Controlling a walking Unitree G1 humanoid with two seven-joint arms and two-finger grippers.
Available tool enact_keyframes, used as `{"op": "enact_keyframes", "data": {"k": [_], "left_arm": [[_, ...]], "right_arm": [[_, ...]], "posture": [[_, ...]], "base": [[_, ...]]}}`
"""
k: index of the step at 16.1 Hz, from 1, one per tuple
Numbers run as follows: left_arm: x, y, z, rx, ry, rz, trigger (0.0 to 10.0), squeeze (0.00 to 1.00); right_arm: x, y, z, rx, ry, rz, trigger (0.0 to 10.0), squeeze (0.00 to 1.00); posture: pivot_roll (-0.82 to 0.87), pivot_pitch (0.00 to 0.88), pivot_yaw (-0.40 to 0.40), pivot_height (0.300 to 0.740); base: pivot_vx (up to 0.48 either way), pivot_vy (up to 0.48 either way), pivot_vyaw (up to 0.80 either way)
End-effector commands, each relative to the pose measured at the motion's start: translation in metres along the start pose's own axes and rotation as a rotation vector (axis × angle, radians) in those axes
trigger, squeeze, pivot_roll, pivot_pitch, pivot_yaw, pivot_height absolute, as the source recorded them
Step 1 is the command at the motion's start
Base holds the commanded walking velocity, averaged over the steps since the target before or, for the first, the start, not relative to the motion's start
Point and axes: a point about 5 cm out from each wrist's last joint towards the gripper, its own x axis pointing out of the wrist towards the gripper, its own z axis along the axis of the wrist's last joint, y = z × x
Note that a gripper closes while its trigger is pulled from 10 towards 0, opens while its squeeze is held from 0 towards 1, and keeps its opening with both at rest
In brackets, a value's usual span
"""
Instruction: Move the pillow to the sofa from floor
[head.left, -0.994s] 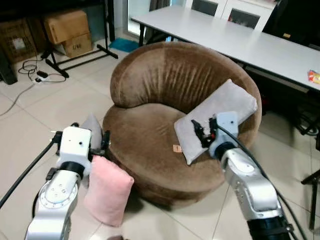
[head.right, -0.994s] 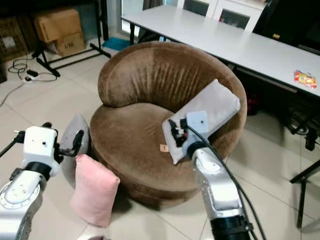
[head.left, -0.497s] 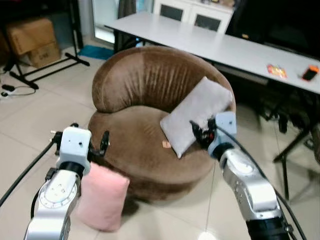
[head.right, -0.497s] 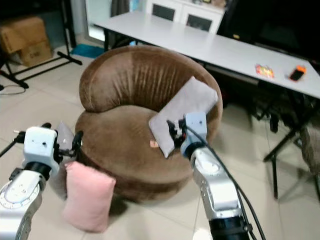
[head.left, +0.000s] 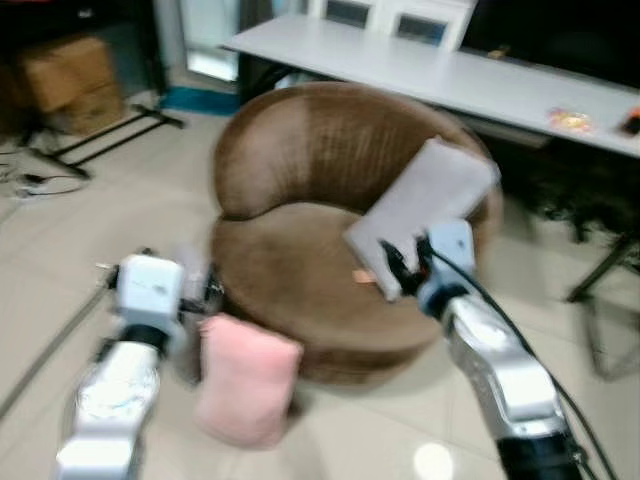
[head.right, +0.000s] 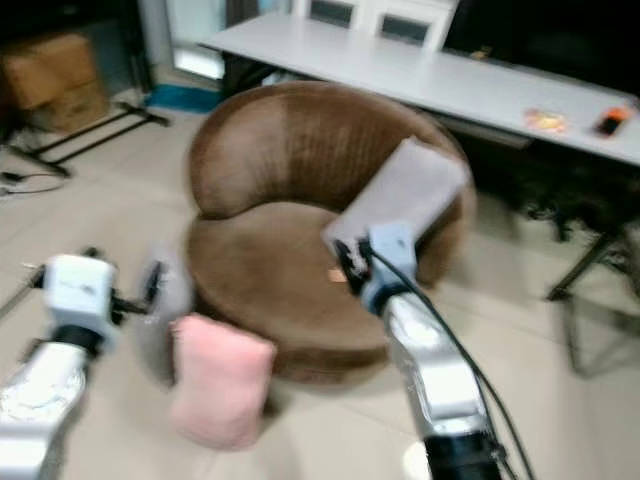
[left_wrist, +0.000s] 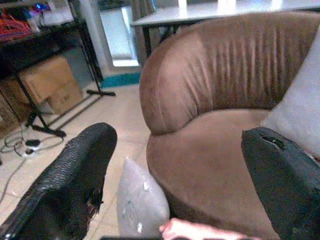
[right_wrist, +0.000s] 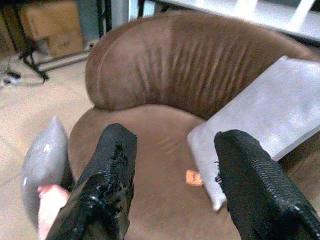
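Note:
A pink pillow (head.left: 245, 385) stands on the tiled floor, leaning against the front of the round brown sofa (head.left: 300, 270). Just behind it a grey pillow (left_wrist: 140, 205) rests on the floor against the sofa's side. Another grey pillow (head.left: 425, 205) lies on the sofa seat, propped against its right arm. My left gripper (head.left: 160, 278) is open, low at the sofa's left side above the floor pillows. My right gripper (head.left: 400, 262) is open too, held over the seat's front right, close to the grey pillow (right_wrist: 265, 115) on the sofa. The head views are blurred.
A long white table (head.left: 450, 70) runs behind the sofa, with dark chair or table legs (head.left: 600, 270) at the right. Cardboard boxes (head.left: 65, 75), a black stand's feet (head.left: 120, 125) and cables (head.left: 40, 185) are at the back left. Open tile lies left of the sofa.
The whole picture has shifted and blurred, so the camera moved; the sofa now sits further right in view. Both grippers stay open and have moved too.

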Motion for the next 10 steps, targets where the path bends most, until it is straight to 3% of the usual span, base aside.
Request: {"op": "enact_keyframes", "data": {"k": [1,8,10], "left_arm": [[-0.0019,0.0052,0.0038,0.023,-0.017,0.013,10.0,0.0],[-0.0022,0.0081,0.0068,-0.007,-0.041,0.004,10.0,0.0],[-0.0016,0.0088,0.0068,-0.01,-0.041,0.007,10.0,0.0]], "right_arm": [[0.0009,0.0051,0.0035,-0.003,-0.006,0.038,10.0,0.0],[0.001,0.0099,0.0038,0.021,-0.012,0.076,10.0,0.0],[0.0012,0.0039,0.0022,0.048,-0.013,0.011,10.0,0.0]], "posture": [[0.05,0.0,-0.127,0.74],[0.05,0.0,-0.123,0.74],[0.05,0.0,-0.123,0.74]], "base": [[0.0,0.0,0.8],[0.0,0.0,0.8],[0.0,0.0,0.0]]}}
